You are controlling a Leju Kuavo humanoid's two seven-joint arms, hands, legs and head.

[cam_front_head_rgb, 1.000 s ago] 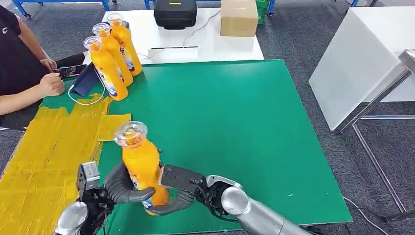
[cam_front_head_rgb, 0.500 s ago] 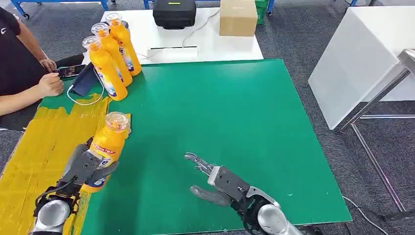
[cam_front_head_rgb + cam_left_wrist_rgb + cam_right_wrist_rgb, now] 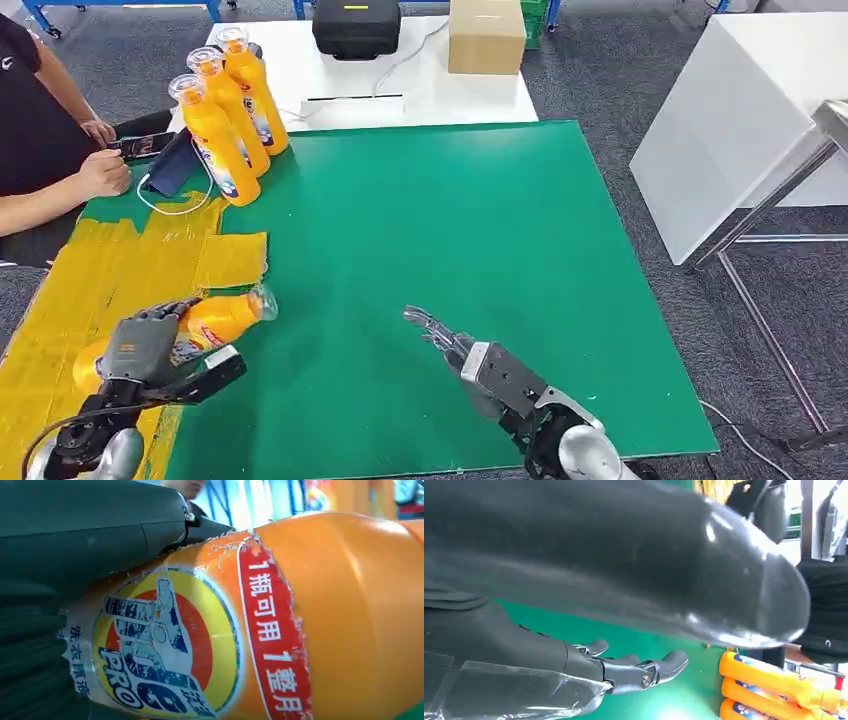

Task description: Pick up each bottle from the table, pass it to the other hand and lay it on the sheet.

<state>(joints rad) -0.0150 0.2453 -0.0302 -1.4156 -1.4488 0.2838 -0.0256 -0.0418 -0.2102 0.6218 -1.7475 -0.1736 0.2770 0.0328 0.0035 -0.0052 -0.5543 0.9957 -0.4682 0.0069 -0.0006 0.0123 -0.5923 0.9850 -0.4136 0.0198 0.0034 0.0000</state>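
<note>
The left hand [image 3: 140, 345] grips a bottle [image 3: 215, 318] lying tilted over the yellow sheet [image 3: 90, 290], its fingers hiding only part of the label. The right hand [image 3: 470, 360] hovers over the counter [image 3: 450, 220], fingers spread, holding nothing.

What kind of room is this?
Probably a robot test lab or workshop: grey carpet floor, a green work table, a black equipment case and a cardboard box behind it.

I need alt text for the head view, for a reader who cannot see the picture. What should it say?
The robot's left hand holds an orange bottle lying on its side over the yellow sheet, while its right hand hangs open above the green table. Three more orange bottles stand upright at the far left corner, near a seated person.
</note>
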